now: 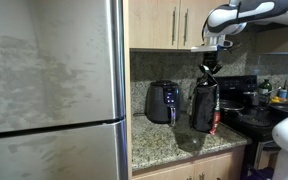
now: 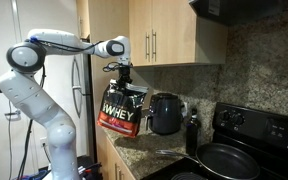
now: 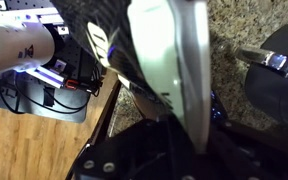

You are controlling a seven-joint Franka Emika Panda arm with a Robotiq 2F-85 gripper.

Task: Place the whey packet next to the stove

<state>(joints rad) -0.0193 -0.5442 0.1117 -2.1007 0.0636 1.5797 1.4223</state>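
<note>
The whey packet is a large black pouch with white "WHEY" lettering and red trim. It hangs in the air above the granite counter, held by its top edge. My gripper is shut on that top edge. In an exterior view the packet hangs just above the counter between the air fryer and the stove. The stove also shows as a black range with a dark pan on it. In the wrist view the packet fills the middle, running down into my gripper.
A rounded black air fryer stands on the counter by the wall; it also shows in an exterior view. A dark bottle stands beside it. A steel fridge is at the counter's end. Wall cabinets hang above.
</note>
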